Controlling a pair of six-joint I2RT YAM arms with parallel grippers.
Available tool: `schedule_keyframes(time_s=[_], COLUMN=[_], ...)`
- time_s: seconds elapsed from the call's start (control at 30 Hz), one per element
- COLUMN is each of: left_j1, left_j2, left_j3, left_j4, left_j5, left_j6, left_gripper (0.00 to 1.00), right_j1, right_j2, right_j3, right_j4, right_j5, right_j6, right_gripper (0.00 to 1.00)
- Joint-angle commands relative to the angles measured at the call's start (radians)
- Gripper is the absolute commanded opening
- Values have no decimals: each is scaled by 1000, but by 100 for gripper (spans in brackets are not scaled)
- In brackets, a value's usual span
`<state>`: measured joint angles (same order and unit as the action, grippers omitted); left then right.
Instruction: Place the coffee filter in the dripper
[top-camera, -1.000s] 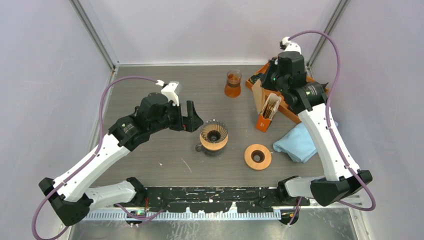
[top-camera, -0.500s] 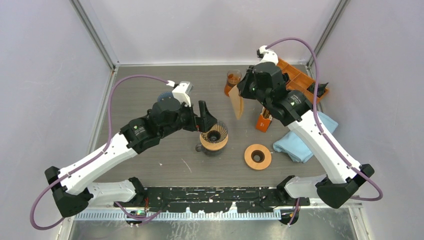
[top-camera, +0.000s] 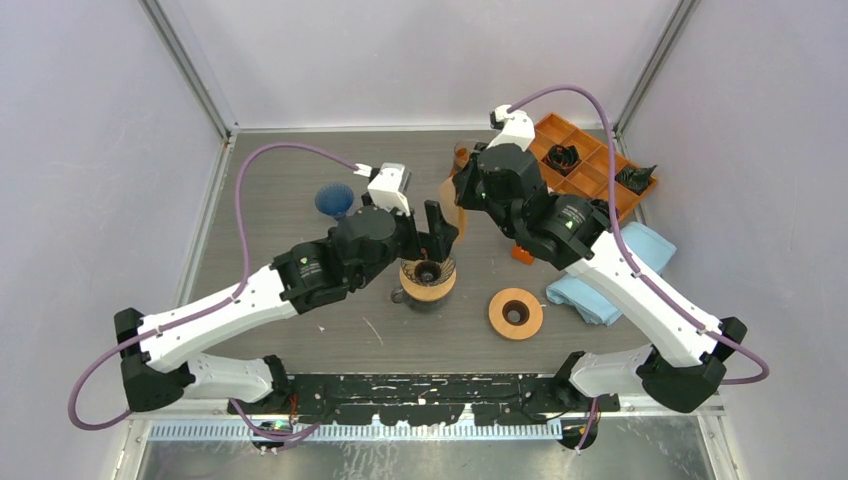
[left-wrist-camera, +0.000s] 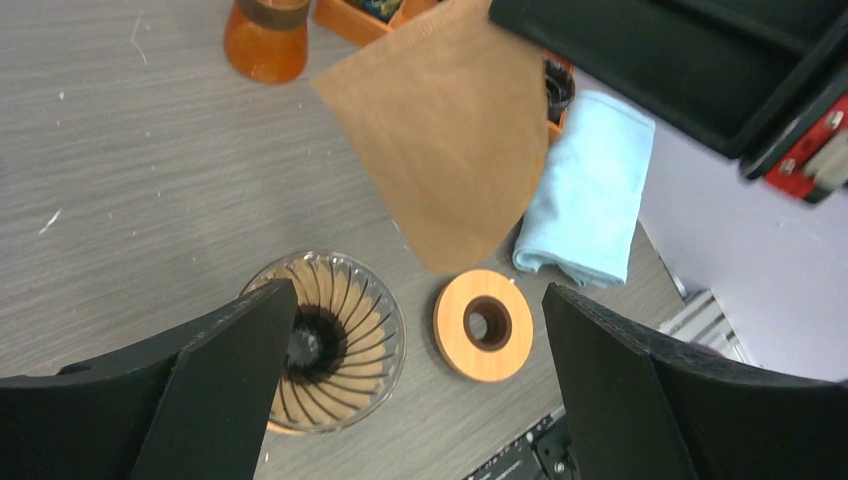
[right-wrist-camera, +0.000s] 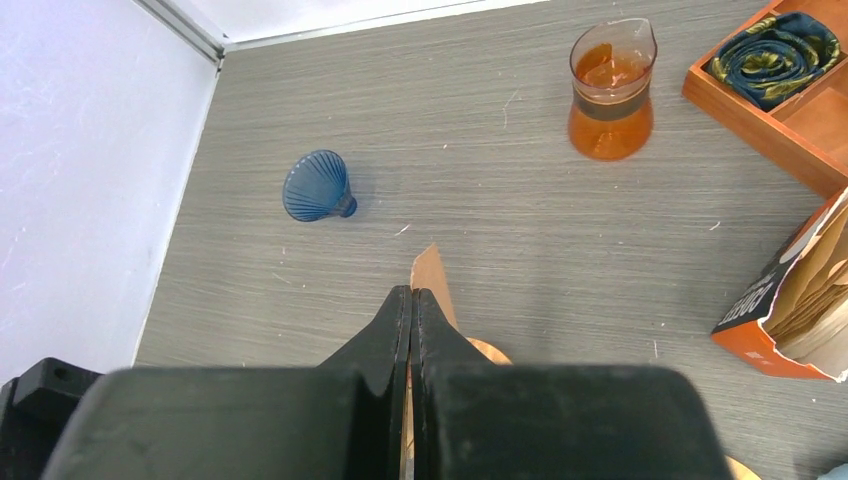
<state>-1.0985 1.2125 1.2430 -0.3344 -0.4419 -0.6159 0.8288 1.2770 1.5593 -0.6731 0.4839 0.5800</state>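
Coffee filter, a brown paper cone folded flat, is pinched in the right gripper, whose fingers are pressed tight together on it with no gap showing. From the right wrist only a thin sliver of paper pokes out past the fingertips; the rest is hidden behind the gripper's black body. The filter hangs in the air over the far right side of the glass dripper, clear of its mouth, though I can't judge how high.

The left gripper is spread wide and has hold of nothing. In its own camera the two fingers frame the dripper, and the left one covers the left part of the rim. Seen from the top camera, both grippers crowd over the dripper and hide most of the paper.

Just right of the dripper, apart from it, a wooden ring lies on the table, with a folded light-blue cloth beyond. Behind the dripper stands a glass carafe of amber liquid, its top cut off in the left wrist view. Behind and left of the dripper sits a blue ribbed cone; whether upright or tipped I can't tell. Behind and right of the dripper, an orange box of filters runs off the right wrist frame, with a wooden tray behind it.
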Motion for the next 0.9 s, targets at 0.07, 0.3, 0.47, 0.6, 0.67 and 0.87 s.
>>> schedule_keyframes(time_s=[0.07, 0.3, 0.47, 0.6, 0.67, 0.87], left_j1=[-56, -80, -84, -84, -84, -84], left_j2=[40, 86, 97, 113, 117, 118], left_j3=[53, 51, 47, 46, 45, 43], left_j4=[143, 186, 209, 213, 224, 242], left_j5=[-176, -297, -320, -340, -335, -345], left_j6=[64, 125, 165, 174, 177, 193], left_gripper=[96, 92, 88, 85, 85, 85], right_j1=[45, 54, 55, 55, 55, 55], right_j2=[-40, -46, -47, -49, -48, -37], right_j3=[-14, -13, -12, -20, -22, -23], right_j4=[78, 85, 91, 105, 111, 116], right_j5=[101, 109, 106, 100, 98, 90], right_j6=[26, 22, 19, 18, 18, 20], right_gripper=[1, 0, 1, 1, 1, 1])
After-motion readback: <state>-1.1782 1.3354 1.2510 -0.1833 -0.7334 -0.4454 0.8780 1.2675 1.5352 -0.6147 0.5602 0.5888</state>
